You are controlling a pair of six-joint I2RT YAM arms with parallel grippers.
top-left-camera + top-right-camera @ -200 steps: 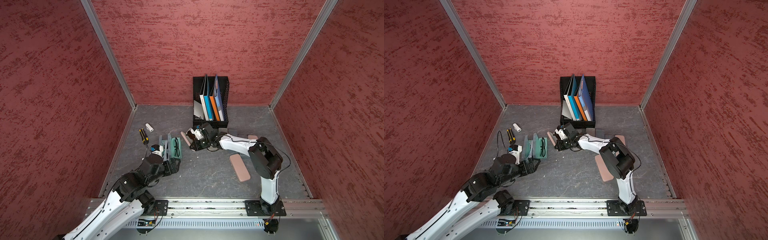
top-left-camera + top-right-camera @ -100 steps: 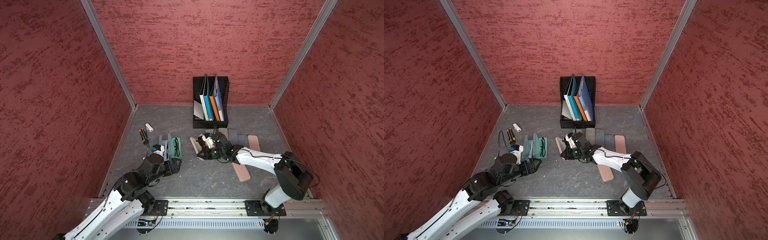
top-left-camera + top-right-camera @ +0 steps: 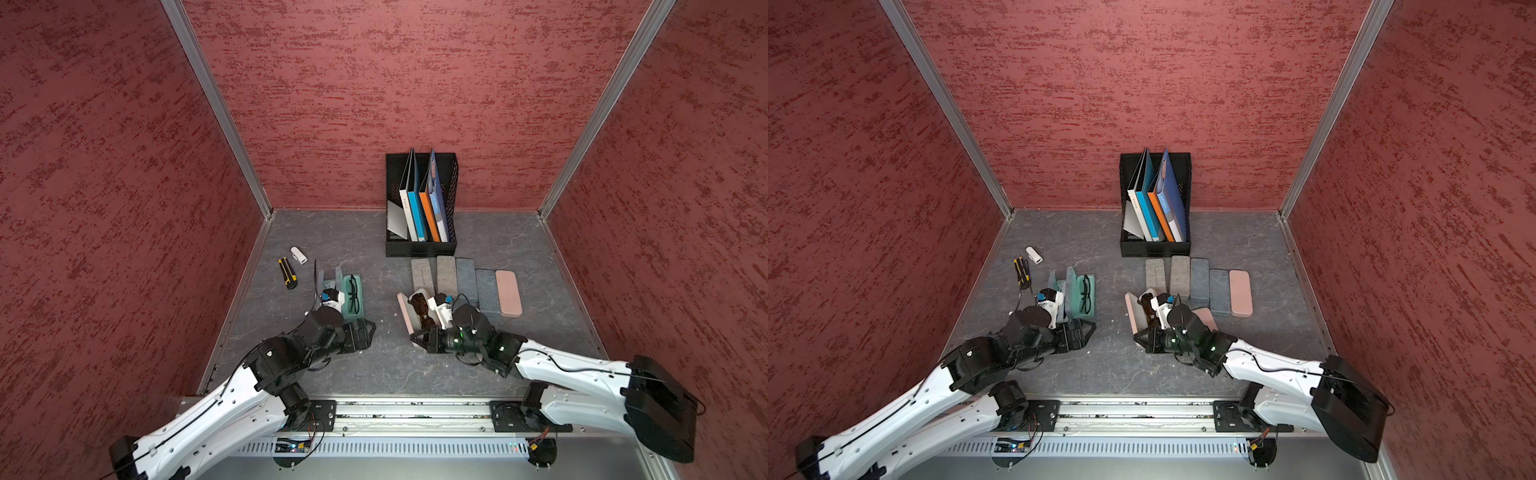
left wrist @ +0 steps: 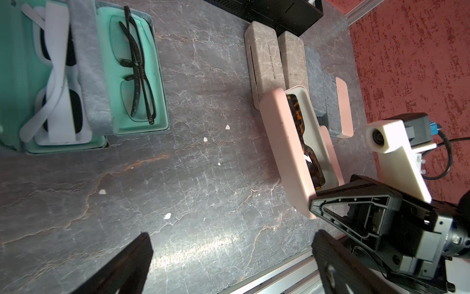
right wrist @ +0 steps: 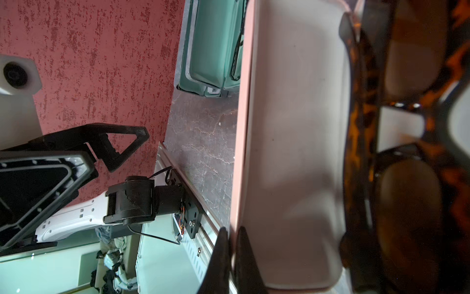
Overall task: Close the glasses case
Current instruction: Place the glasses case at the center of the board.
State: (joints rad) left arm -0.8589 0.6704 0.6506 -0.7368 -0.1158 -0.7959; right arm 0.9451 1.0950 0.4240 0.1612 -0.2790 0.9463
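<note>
two arms low: right gripper (image 5: 230,244) pinches the near-end rim of the raised lid (image 5: 292,152) on the open pink hard-shell glasses case (image 4: 287,142) held over mid-table, long axis running away from it, tray (image 4: 319,135) to the lid's right, left gripper (image 3: 365,332) gaping wide, farther off.

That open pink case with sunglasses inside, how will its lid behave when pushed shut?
The lid looks like a rigid shell, so it should probably swing shut as one piece, not flex. The case looks light and hangs from the right gripper, so it might swing. Its smooth rim could slip from the right fingers.
</note>
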